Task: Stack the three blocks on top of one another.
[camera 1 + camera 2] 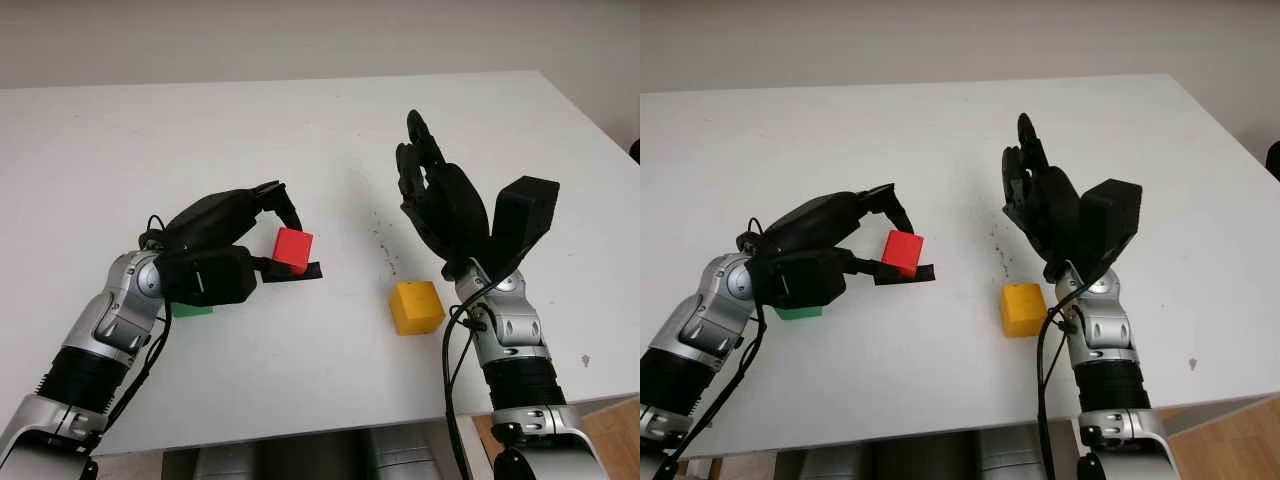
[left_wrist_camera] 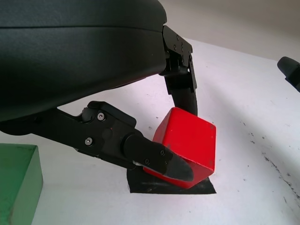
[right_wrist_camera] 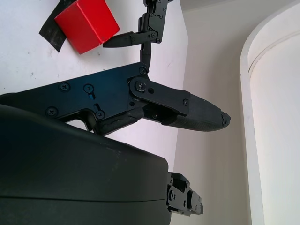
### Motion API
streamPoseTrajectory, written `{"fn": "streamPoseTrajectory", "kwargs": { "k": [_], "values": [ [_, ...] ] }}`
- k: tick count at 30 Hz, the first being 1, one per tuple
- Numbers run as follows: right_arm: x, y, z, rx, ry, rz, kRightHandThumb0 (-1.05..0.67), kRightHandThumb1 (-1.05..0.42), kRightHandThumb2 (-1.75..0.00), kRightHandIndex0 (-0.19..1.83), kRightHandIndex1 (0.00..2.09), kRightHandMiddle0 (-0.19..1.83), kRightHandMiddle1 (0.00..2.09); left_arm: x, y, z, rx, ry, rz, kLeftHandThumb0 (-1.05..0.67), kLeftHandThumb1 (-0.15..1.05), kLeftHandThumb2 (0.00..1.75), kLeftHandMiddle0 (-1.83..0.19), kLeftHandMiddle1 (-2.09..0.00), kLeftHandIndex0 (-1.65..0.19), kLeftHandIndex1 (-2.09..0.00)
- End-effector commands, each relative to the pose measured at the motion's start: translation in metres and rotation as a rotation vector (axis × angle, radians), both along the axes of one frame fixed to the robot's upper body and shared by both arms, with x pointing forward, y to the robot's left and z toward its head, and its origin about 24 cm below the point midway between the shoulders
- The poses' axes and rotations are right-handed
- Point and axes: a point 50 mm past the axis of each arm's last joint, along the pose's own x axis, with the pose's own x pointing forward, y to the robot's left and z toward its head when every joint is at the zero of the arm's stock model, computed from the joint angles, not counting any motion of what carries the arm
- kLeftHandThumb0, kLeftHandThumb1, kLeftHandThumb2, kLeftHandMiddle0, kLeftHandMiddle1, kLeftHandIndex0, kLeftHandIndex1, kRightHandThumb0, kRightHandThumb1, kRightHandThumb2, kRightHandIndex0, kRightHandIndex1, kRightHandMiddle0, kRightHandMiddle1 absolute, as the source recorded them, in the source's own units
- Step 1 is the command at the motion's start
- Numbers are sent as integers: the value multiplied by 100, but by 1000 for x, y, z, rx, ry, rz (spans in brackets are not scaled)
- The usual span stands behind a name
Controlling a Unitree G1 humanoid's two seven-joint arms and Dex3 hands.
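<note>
We find no text, label, brand, number or sign that can be read anywhere. The faces of the red block between the left hand fingers are plain, and so is the hand's black shell.

The left hand reached in low from the bottom left, its fingers closed in a pinch. The right hand stood raised and open, palm upright, forearm rising from the bottom right.
</note>
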Motion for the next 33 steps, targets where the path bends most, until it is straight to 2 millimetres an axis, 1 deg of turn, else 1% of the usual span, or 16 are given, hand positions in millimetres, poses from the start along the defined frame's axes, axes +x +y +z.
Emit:
{"fn": "streamPoseTrajectory", "kwargs": {
  "k": [1,6,9,10,11,13,15,17,19,20,22,24,27,29,33],
  "values": [
    [0,-1,4,-6,-19,-1,-69,-105,-69,-19,0,-19,0,1,-2,11,15,-34,-10,-54,105,6,-1,-5,-23,-103],
    [0,-1,3,-4,-19,-1,-68,-105,-70,-19,0,-19,0,1,-2,12,26,-25,-5,-56,105,6,2,-5,-23,-94],
    [-1,-1,3,-3,-21,-1,-68,-105,-69,-19,0,-19,0,1,-2,11,27,-11,-8,-58,105,6,5,-5,-21,-80],
    [-1,-1,3,-7,-22,-1,-68,-105,-69,-19,0,-19,0,1,-2,11,25,-6,-9,-59,105,7,7,-5,-19,-71],
    [-1,-1,3,-10,-22,-1,-68,-105,-69,-19,0,-19,0,1,-3,12,24,-1,-11,-60,105,7,10,-5,-18,-51],
    [0,-1,3,-11,-22,-2,-68,-105,-69,-19,0,-19,0,1,-3,12,21,4,-14,-61,105,8,13,-5,-18,-25],
    [0,-1,3,-8,-20,-2,-67,-105,-69,-19,0,-19,0,1,-3,13,18,4,-19,-63,105,9,16,-4,-9,-14],
    [0,-1,3,-8,-19,-7,-68,-105,-69,-19,0,-19,0,0,-4,14,3,0,-27,-66,105,12,18,-2,-1,-7],
    [0,-2,4,-9,-18,-9,-68,-105,-68,-19,0,-19,0,-1,-4,16,-24,-2,-33,-68,105,15,19,0,4,-5],
    [0,-2,4,-11,-18,-10,-68,-105,-68,-19,0,-19,0,-2,-3,17,-45,-7,-36,-74,105,26,19,0,10,-3],
    [0,-3,4,-12,-18,-13,-68,-105,-69,-19,0,-19,0,-4,-2,20,-75,-17,-40,-77,105,36,19,0,14,-3],
    [0,-3,5,-12,-18,-13,-68,-105,-68,-19,0,-19,0,-6,0,24,-151,-29,-40,-81,105,47,19,0,18,-1],
    [-1,-5,6,-17,-28,-10,-68,-105,-68,-19,0,-19,0,-11,10,31,-348,-83,-16,-84,105,54,19,0,19,-3],
    [-1,-6,8,-23,-34,-9,-68,-105,-68,-19,0,-19,0,-14,16,37,-459,-136,-5,-83,105,55,19,-1,19,-3],
    [-2,-12,14,-49,-54,2,-67,-105,-67,-19,0,-19,0,-19,37,51,-665,-252,58,-78,105,60,19,0,19,0]
  ]
}}
